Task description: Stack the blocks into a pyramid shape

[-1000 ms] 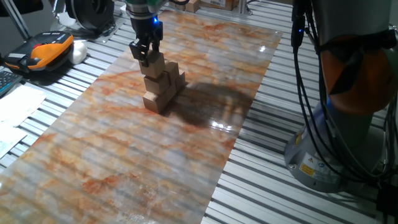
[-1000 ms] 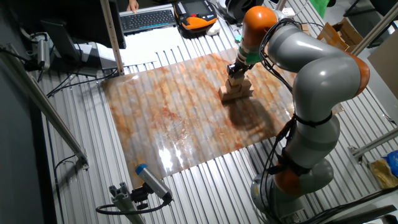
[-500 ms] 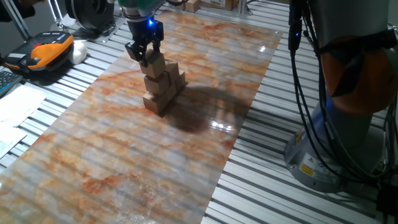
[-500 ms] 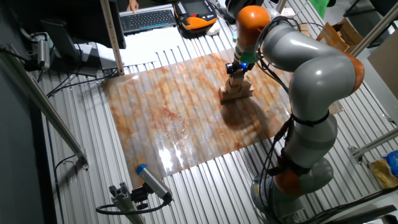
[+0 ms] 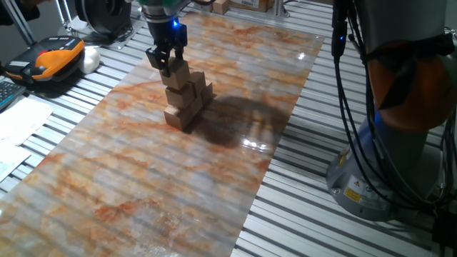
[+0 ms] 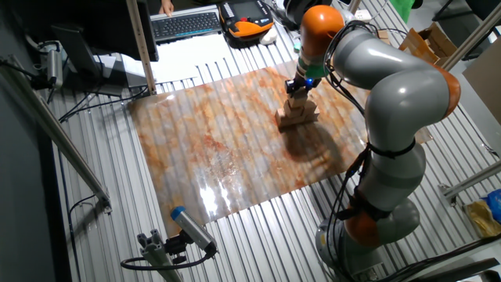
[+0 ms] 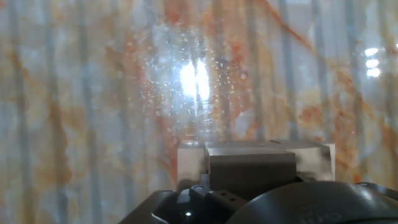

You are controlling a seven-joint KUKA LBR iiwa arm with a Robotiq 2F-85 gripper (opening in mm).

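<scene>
While the jaws sit close around the top block (image 5: 178, 71), I cannot tell whether the gripper (image 5: 164, 66) grips it. Below, the pyramid (image 5: 187, 98) stands on the marbled mat (image 5: 214, 178), seemingly complete; only letting go and backing off looks left.

One fixed view looks low along the bench (image 5: 178, 185), the other high from the robot's side, both sharing the pyramid shape (image 5: 187, 96); the hand view faces straight down, close.

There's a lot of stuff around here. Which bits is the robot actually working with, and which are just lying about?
Working with:
- the tool
- the pyramid of wooden blocks, its top block at the tool's tip

Just lying about:
- orange-and-black handset
- keyboard
- cardboard boxes
- papers
</scene>
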